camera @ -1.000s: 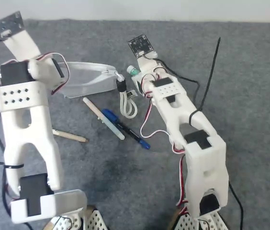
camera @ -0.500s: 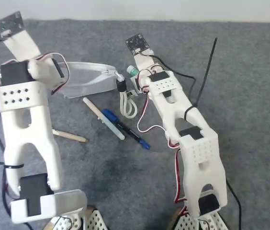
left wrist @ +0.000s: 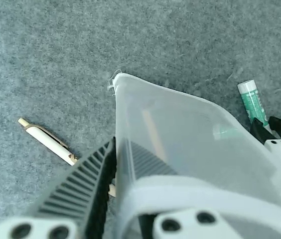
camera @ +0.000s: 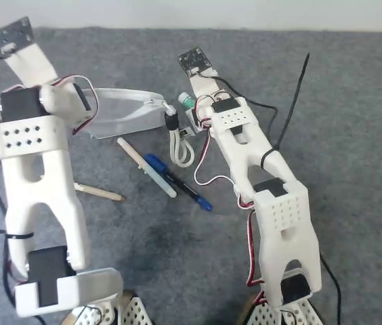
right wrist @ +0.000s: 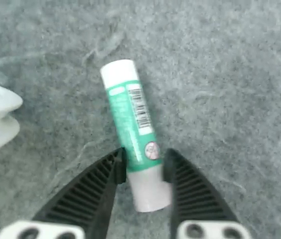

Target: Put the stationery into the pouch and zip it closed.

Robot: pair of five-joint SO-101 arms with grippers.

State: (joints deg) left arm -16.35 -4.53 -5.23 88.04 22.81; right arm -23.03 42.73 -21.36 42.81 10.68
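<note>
A: What's nearest?
B: Blue pen (camera: 167, 175) & cream pen (camera: 140, 162), loose on the carpet (camera: 353, 101) just in front of the pouch (left wrist: 190, 134).
A: The pouch itself?
B: Clear plastic, hanging at an angle. Left gripper (left wrist: 125, 149) is pinched onto its edge. Can't tell if the mouth is open.
A: Beyond that?
B: Just beside one end of the pouch, right gripper (right wrist: 143, 152), jaws narrow, clamped on a green glue stick (right wrist: 130, 124) near its end.
A: Risks?
B: Prob. an off-centre grip, so the stick could pivot or slip. It could also snag the pouch lip if the mouth sags.
</note>
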